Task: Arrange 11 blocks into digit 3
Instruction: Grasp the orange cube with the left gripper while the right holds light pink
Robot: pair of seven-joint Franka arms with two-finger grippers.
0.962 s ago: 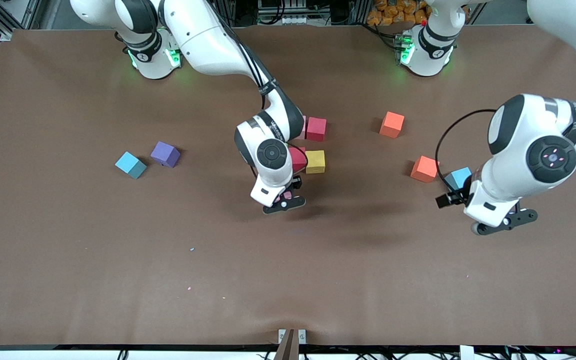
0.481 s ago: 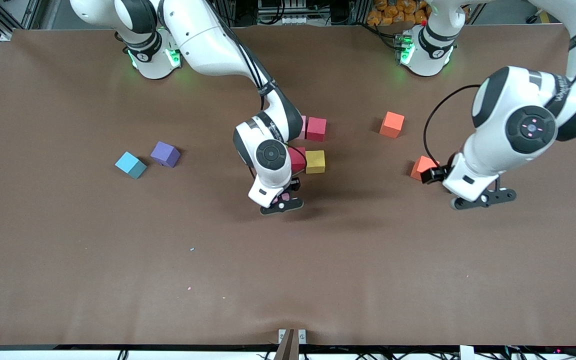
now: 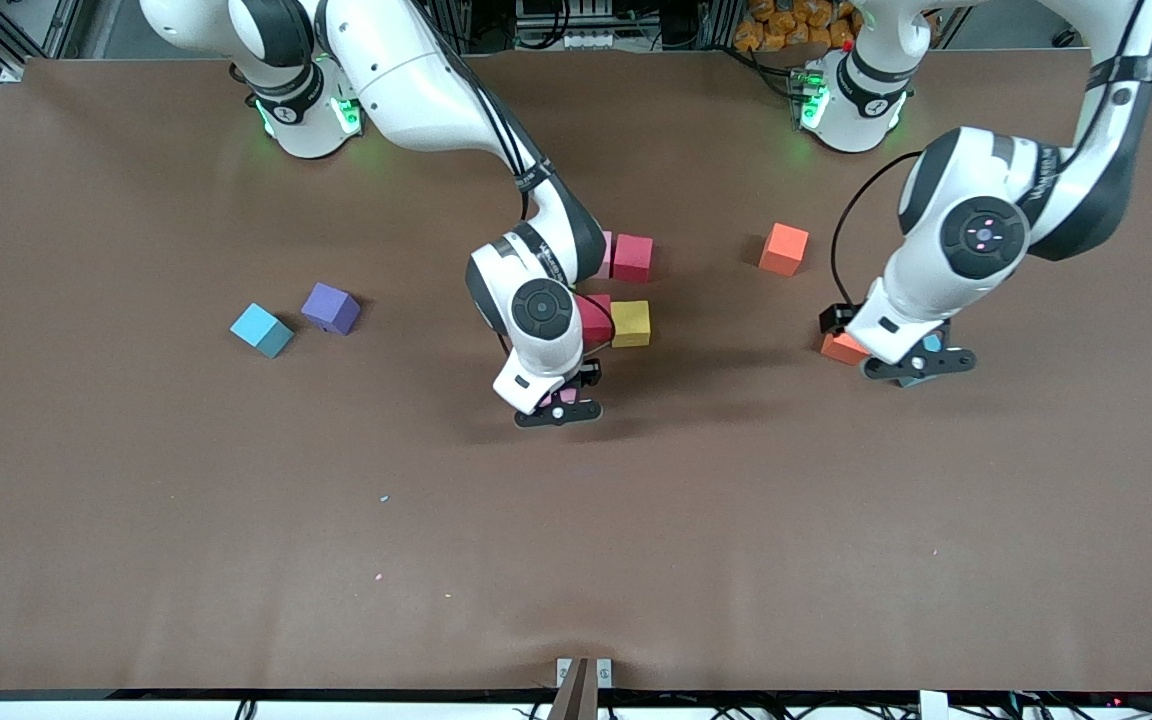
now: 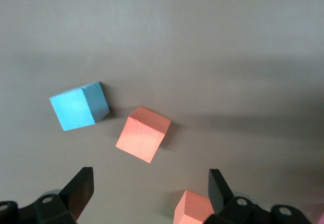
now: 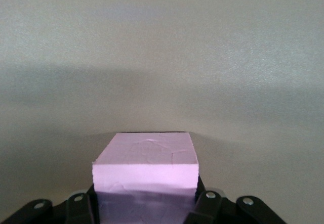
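My right gripper [image 3: 558, 405] is shut on a pink block [image 5: 146, 166], low over bare table beside a red block [image 3: 596, 320] and a yellow block [image 3: 630, 323]. Farther from the camera sit another red block [image 3: 632, 257] and a pink block [image 3: 605, 254] half hidden by the arm. My left gripper [image 3: 916, 364] hangs open over an orange block [image 3: 841, 347] and a light-blue cube [image 3: 928, 344]. In the left wrist view that orange block [image 4: 143, 134] lies ahead of the open gripper [image 4: 149, 178]. A second orange block [image 3: 784, 249] stands apart. A purple block [image 3: 330, 308] lies toward the right arm's end.
A light-blue cube [image 3: 261, 330] lies near the purple block's corner. The brown table [image 3: 576, 520] stretches bare toward the camera. A small metal bracket [image 3: 584, 672] sits at the table's near edge.
The left arm has swung away from the camera and inward, coming over the orange block and light-blue cube. The right gripper with its pink block has shifted only slightly.
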